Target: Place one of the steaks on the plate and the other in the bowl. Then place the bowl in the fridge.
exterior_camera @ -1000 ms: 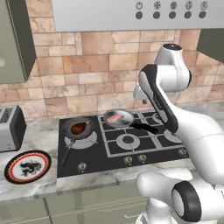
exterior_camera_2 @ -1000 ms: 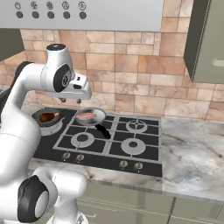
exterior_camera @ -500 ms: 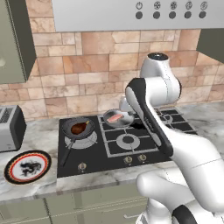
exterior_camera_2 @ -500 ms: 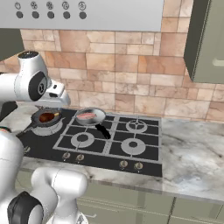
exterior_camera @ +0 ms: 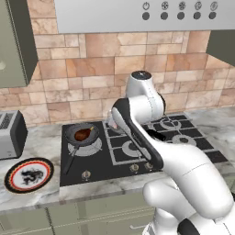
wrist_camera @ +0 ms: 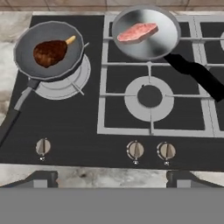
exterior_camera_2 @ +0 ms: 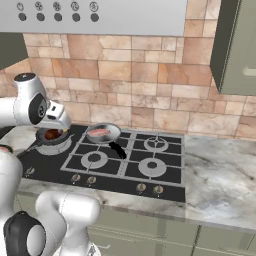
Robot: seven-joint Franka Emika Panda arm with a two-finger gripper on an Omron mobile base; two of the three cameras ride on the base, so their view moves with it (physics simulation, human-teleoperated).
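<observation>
1. The hand (wrist_camera: 111,177) has been swung left above the stove (wrist_camera: 118,109), jaws spread wide, nothing held
2. Dark steak (wrist_camera: 49,51) at ten o'clock, pink steak (wrist_camera: 137,32) at twelve
3. Plate (exterior_camera: 29,174) left on the desk (exterior_camera: 41,195); pickup is judged next

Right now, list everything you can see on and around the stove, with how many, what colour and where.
steaks: two; pale pink one in the silver pan, dark brown one in the dark pan
pans: two; silver on the back burner, dark on the left burner
plate: one, black rim, red ring, white centre; counter left of the stove
toaster: one, grey; behind the plate
stove: one, black, grey grates
knobs: several, silver; front edge
hood: one, grey; above
claw: one, dark tips, open, above the stove's front edge
</observation>
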